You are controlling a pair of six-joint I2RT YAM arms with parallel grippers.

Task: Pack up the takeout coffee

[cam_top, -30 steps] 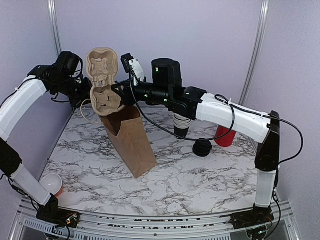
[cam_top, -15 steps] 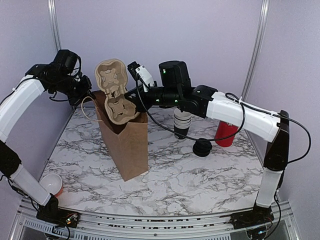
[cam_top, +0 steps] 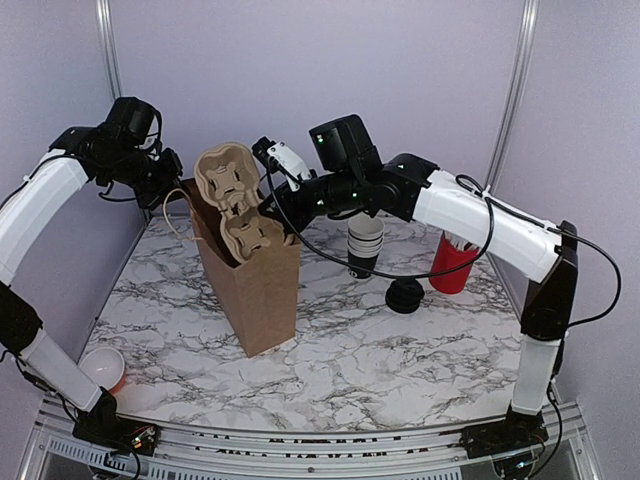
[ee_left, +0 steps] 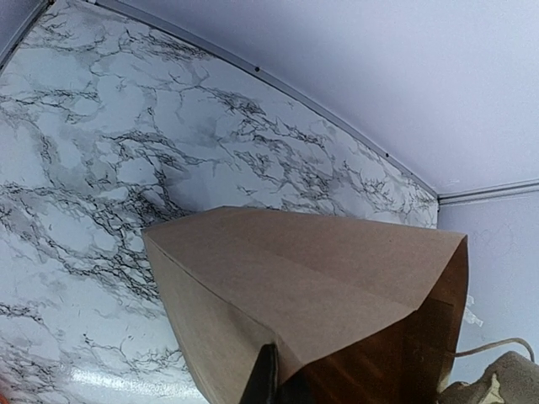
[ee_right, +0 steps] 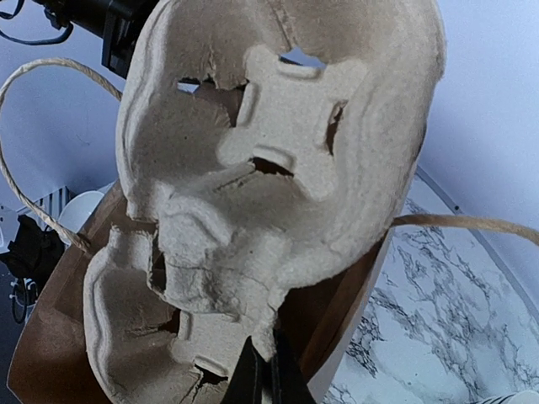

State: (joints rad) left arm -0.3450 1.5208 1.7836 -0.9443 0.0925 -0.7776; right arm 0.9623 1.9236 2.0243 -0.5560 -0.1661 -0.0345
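Beneath the right gripper (cam_top: 265, 203), pinched on the pulp carrier (cam_top: 232, 195), that carrier has sunk partway into the paper bag (cam_top: 262, 295), now stood upright by the left gripper (cam_top: 178, 188) clamping its rim; the takeout coffee (cam_top: 405, 294) sits behind and below the right gripper, outside the bag, likely next.

Two arms, two end effectors: left end effector (cam_top: 172, 188), right end effector (cam_top: 265, 198).
One brown paper bag (cam_top: 255, 290), between both end effectors; two twine handles.
One pulp cup carrier (cam_top: 232, 195), at right end effector; two wells showing.
One stack of black white-rimmed cups (cam_top: 365, 243), right of right end effector; cups in it not countable.
One small black lidded cup (cam_top: 405, 295), right of and nearer than right end effector.
Two red cups: far red cup (cam_top: 450, 265), well right of right end effector; near red cup (cam_top: 103, 368), well apart from left end effector, nearer.
One marble surface (cam_top: 400, 370).
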